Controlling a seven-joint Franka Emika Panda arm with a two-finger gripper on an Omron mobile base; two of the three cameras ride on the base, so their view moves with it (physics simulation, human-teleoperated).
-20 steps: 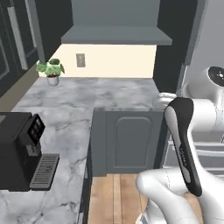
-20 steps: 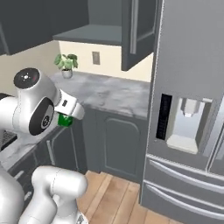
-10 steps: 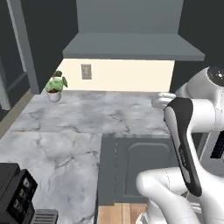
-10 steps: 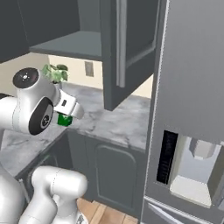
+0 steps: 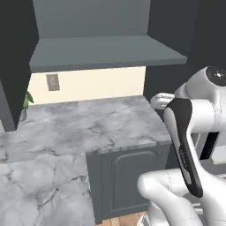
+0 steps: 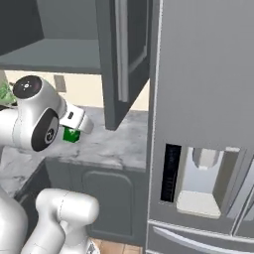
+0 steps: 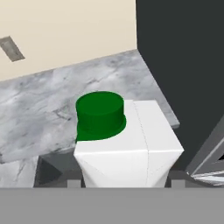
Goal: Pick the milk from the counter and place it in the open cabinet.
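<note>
The milk [image 7: 127, 144], a white carton with a green round cap, fills the middle of the hand view, held above the marble counter [image 7: 48, 109]. My gripper [image 7: 124, 183] is shut on it, one dark fingertip on each side of the carton. From the right base view the carton's green lower band [image 6: 71, 135] hangs below the white hand, over the counter [image 6: 111, 144]. The open cabinet [image 5: 106, 50] is above and ahead, its flat grey shelf bare. In the left base view the hand is tucked behind the arm's dark link.
The cabinet's open door [image 6: 124, 59] juts out just right of the hand. A tall grey fridge [image 6: 203, 124] stands to the right. A small plant [image 5: 26, 99] and a wall outlet [image 5: 53, 81] sit at the back of the counter [image 5: 79, 128].
The base has driven closer to the counter and cabinet, so the whole scene has shifted and the coffee machine has left view. The milk stays in the gripper.
</note>
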